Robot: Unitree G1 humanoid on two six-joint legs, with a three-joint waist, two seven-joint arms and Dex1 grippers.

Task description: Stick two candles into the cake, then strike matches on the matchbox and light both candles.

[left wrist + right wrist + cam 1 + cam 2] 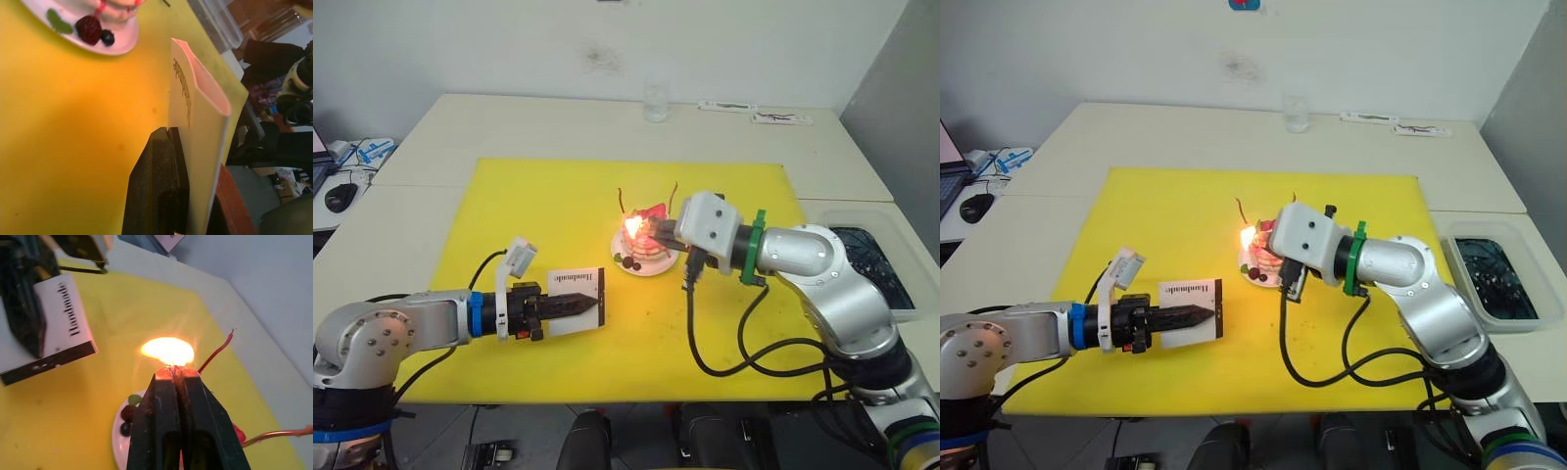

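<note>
- Candles [674, 192] stand planted in the cake [644, 251], mid-mat; neither tip looks lit, as far as you can tell.
- Your right gripper [172, 373] is pinched on a burning match, its flame over the cake.
- Your left gripper [570, 305] clamps the matchbox [575, 288], at the cake's 8 o'clock.
- Left, by my reading: touch the flame to both wicks.

Yellow mat [548, 206] on white table [509, 122], clear glass [655, 102], mouse [339, 197]
</note>
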